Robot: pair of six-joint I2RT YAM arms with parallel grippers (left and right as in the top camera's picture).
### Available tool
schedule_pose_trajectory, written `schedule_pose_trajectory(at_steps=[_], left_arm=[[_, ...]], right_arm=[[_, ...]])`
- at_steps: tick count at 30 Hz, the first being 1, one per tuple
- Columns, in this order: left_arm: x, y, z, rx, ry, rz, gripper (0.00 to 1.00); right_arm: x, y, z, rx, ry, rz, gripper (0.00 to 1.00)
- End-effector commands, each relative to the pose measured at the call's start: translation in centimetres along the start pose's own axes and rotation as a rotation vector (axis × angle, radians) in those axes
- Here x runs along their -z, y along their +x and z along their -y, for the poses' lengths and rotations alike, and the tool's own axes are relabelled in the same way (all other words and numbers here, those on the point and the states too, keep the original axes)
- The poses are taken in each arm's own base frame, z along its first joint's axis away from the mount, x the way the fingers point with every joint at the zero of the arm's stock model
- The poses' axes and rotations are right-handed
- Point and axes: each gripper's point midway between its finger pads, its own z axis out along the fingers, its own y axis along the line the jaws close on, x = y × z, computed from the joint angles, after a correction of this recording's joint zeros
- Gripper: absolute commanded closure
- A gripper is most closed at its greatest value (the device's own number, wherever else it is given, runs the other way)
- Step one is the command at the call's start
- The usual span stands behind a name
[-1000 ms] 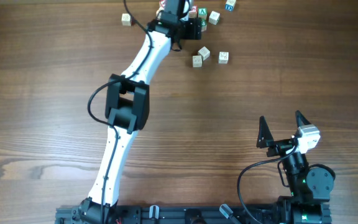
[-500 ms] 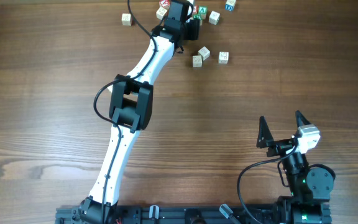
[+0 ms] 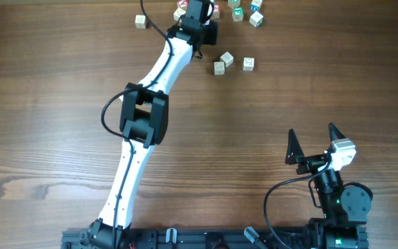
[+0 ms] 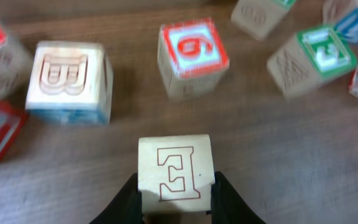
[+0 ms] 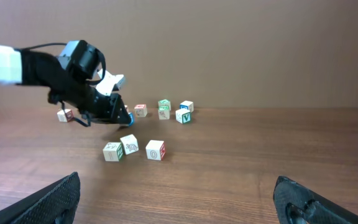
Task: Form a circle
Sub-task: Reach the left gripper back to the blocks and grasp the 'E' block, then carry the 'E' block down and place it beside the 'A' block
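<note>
Left gripper [image 4: 178,205] closed onto pale wooden E cube [image 4: 176,168]; grained brown tabletop [image 4: 272,155]

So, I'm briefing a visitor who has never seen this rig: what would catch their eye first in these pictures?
The white left arm stretches across to the table's far edge, among scattered lettered cubes. In its wrist view the left gripper has its fingers against both sides of a pale E cube, a red 9 cube just beyond. The right gripper sits wide open near the base.
</note>
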Motion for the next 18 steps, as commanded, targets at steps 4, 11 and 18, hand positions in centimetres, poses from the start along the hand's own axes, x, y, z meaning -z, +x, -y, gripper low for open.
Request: schedule_pose_trajectory(at_steps=[4,11,18], left_arm=[[12.9,-7.5,-0.5,0.008,-0.079,0.053,0.80],[26.3,-4.2,-2.0,0.024,-0.163,-0.181,0.82],[32.0,4.5,-3.5,0.255,-0.313,-0.534,0.93]], right_arm=[[0.0,-0.1,0.0,0.019,0.002,0.007,0.00],[0.0,-0.1,0.0,0.020,0.002,0.007,0.00],[0.0,-0.1,0.0,0.020,0.002,0.007,0.00]])
